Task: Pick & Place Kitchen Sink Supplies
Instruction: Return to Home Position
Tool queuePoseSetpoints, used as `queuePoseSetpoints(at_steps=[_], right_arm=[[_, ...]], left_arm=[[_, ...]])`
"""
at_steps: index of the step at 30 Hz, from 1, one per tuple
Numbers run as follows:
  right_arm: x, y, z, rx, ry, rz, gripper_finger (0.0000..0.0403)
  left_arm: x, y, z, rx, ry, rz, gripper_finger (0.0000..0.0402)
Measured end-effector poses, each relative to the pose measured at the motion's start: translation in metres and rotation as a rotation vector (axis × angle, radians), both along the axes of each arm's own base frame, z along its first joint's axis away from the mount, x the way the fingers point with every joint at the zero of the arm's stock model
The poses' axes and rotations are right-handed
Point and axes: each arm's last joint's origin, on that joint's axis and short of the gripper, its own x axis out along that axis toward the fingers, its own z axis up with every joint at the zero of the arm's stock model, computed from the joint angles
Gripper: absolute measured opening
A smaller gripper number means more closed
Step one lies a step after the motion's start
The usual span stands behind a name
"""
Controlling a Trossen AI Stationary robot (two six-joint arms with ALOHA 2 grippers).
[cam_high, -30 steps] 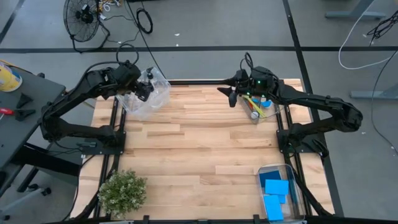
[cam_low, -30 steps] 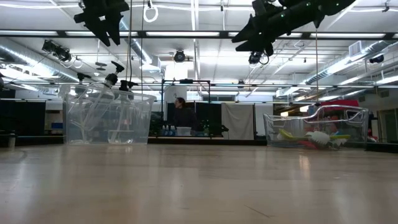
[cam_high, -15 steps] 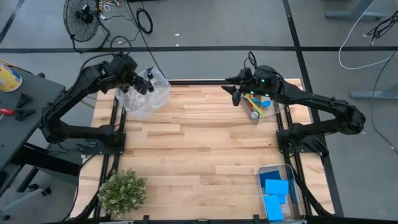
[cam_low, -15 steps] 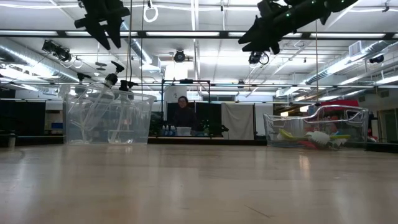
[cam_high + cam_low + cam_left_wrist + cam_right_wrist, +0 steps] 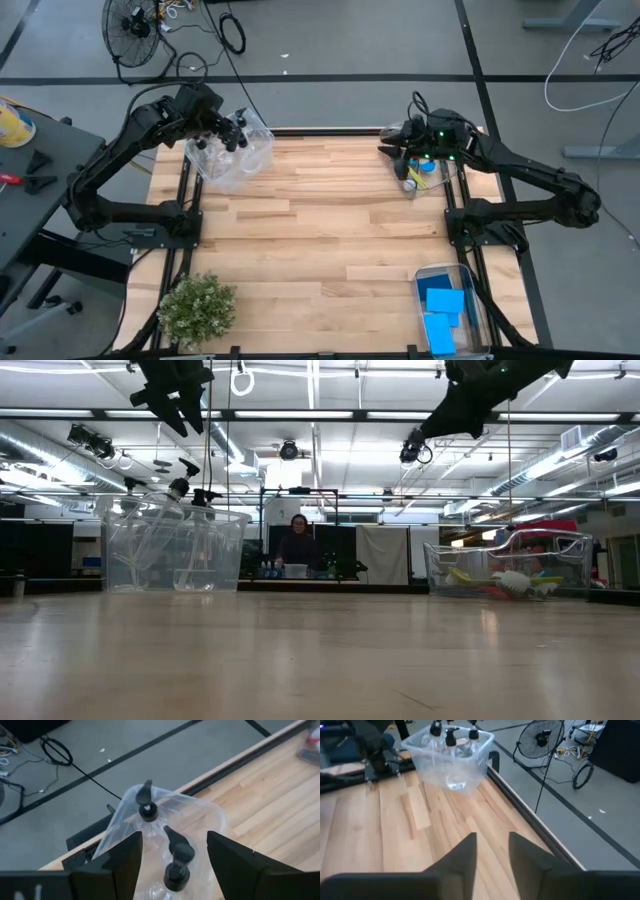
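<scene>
From above, you are seeing the left gripper (image 5: 224,137) hovering over the bottle bin (image 5: 256,163) holding the bottles (image 5: 241,124) at the table's (image 5: 320,235) far left corner. The right gripper (image 5: 393,146) is hanging over the brush bin (image 5: 439,181) of brushes (image 5: 410,181), and the sponges (image 5: 446,301) are lying in the sponge bin (image 5: 421,290) at the near right corner. At table level both grippers are hanging high above the wood. Through the wrist cameras, the left fingers (image 5: 120,865) are standing wide apart, released, over black bottle tops, while the right fingers (image 5: 465,855) are showing a narrow gap, gripping nothing.
</scene>
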Motion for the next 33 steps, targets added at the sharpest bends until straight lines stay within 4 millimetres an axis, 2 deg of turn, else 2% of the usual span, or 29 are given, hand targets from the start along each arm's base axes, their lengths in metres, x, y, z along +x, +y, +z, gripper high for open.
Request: queuePoseSetpoints(at_steps=[9, 13, 20, 28, 33], right_arm=[[-0.007, 0.006, 0.004, 0.046, -0.029, 0.075, 0.0007], [-0.007, 0.006, 0.005, 0.049, -0.041, 0.073, 0.0009], [0.003, 0.006, -0.002, -0.005, -0.184, 0.123, 0.0003], [0.012, 0.017, -0.026, 0.036, -0.304, 0.182, 0.0001], [0.013, 0.028, -0.049, 0.026, -0.382, 0.229, 0.0001]], left_arm=[[0.001, 0.0, 0.001, -0.048, -0.105, 0.073, 0.0227], [0.001, 0.0, 0.001, -0.061, -0.133, 0.102, 0.0227], [0.001, 0.0, 0.001, -0.059, -0.129, 0.098, 0.0227], [0.001, 0.0, 0.001, -0.059, -0.129, 0.098, 0.0227], [0.001, 0.0, 0.001, -0.059, -0.129, 0.098, 0.0227]])
